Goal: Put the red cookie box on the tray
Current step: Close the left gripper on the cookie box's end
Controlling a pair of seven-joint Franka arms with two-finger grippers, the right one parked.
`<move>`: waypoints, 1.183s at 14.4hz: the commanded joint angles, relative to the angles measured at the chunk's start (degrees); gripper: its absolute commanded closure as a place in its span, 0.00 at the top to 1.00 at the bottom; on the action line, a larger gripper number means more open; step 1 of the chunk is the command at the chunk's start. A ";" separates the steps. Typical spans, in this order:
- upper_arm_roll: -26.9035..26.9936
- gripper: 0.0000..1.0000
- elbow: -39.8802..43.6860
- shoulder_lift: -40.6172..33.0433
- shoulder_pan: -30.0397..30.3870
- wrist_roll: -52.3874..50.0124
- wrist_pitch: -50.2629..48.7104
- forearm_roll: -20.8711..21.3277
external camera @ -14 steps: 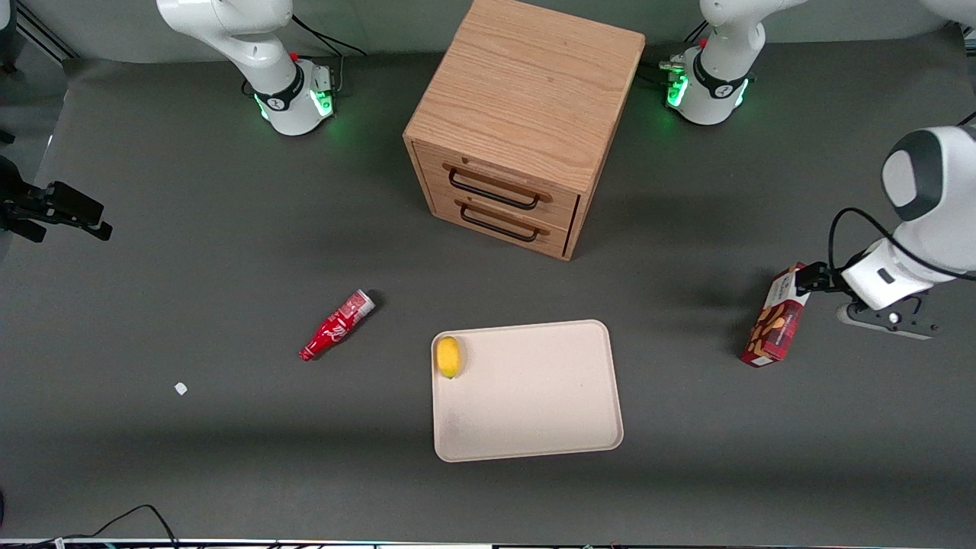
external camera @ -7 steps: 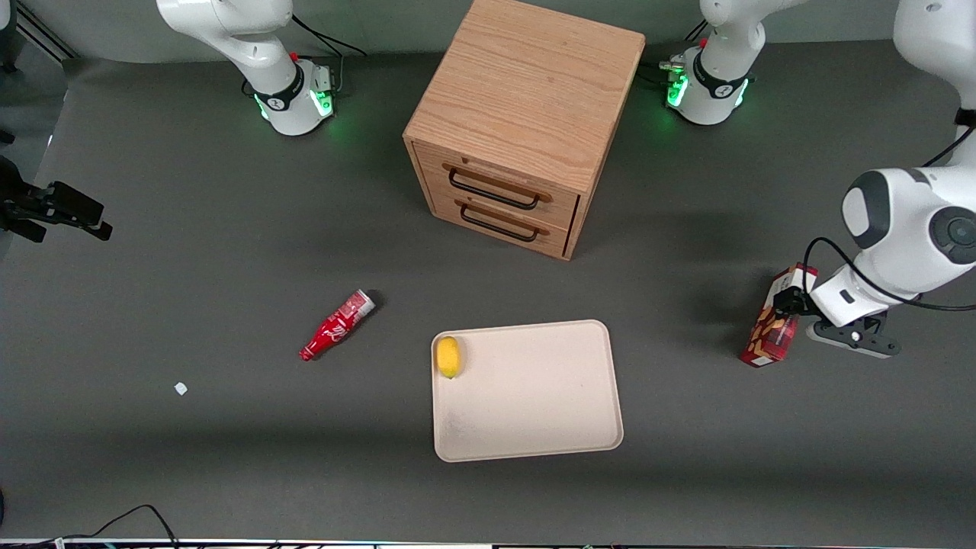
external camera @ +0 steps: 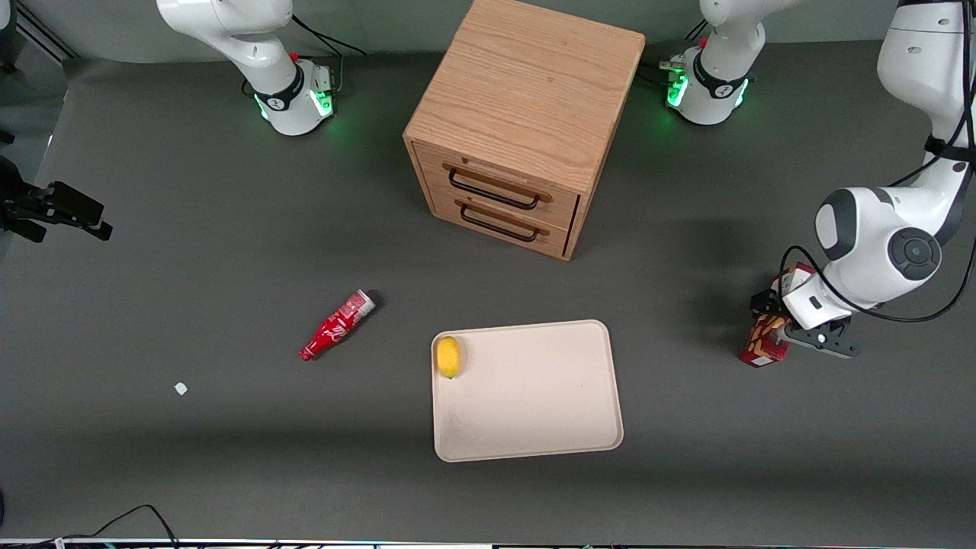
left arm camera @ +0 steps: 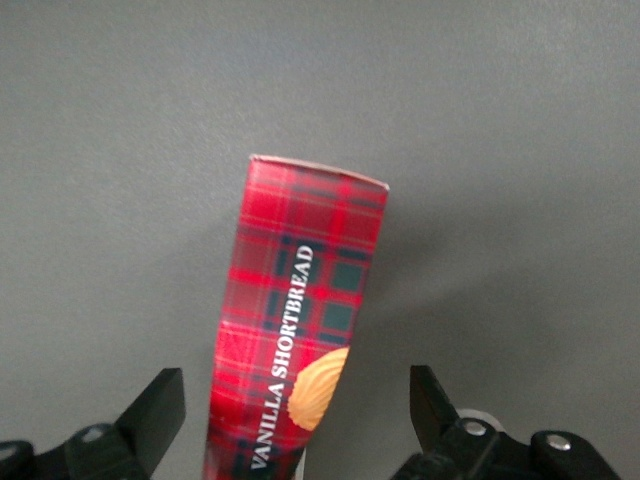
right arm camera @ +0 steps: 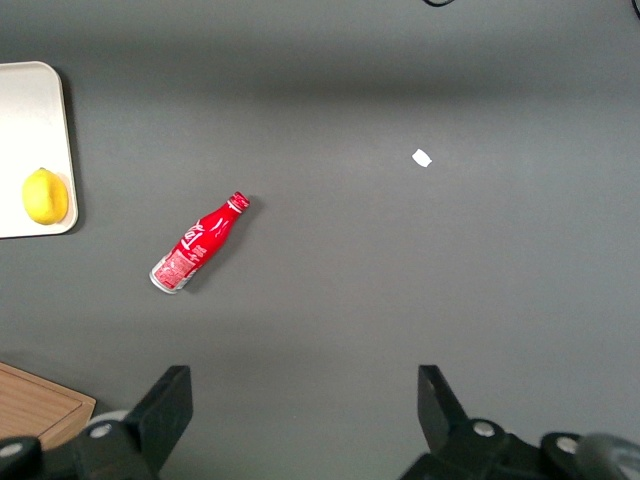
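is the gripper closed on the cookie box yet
No, in the wrist view the gripper is open, its fingers standing apart on either side of the red cookie box.

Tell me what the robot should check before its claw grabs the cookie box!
1. Claw open: ok, the fingers stand wide apart.
2. Cookie box between the fingers: ok, though it sits closer to one finger than the other.
3. Fingers touching the box yet: not ok, gaps show on both sides.
4. Box lying flat on the table: cannot tell.
5. Room on the tray: ok, only a lemon rests in one corner.
6. Path to the tray clear: ok, the cabinet and bottle lie elsewhere.
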 commanded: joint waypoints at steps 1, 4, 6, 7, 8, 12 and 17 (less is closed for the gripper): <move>0.64 0.94 -1.09 -1.06 -0.70 0.37 0.29 0.58; 0.64 0.39 -1.09 -1.06 -0.70 0.46 0.21 2.16; 0.64 0.10 -1.09 -0.97 -0.79 0.46 0.03 2.16; 0.64 0.00 -1.09 -0.97 -0.79 0.37 -0.06 2.16; 0.64 0.00 -1.09 -0.97 -0.79 0.28 -0.06 2.16; 0.64 0.00 -1.00 -0.97 -0.79 0.11 -0.06 2.16; 0.29 0.00 -0.04 -2.63 -0.96 -0.94 -2.59 1.98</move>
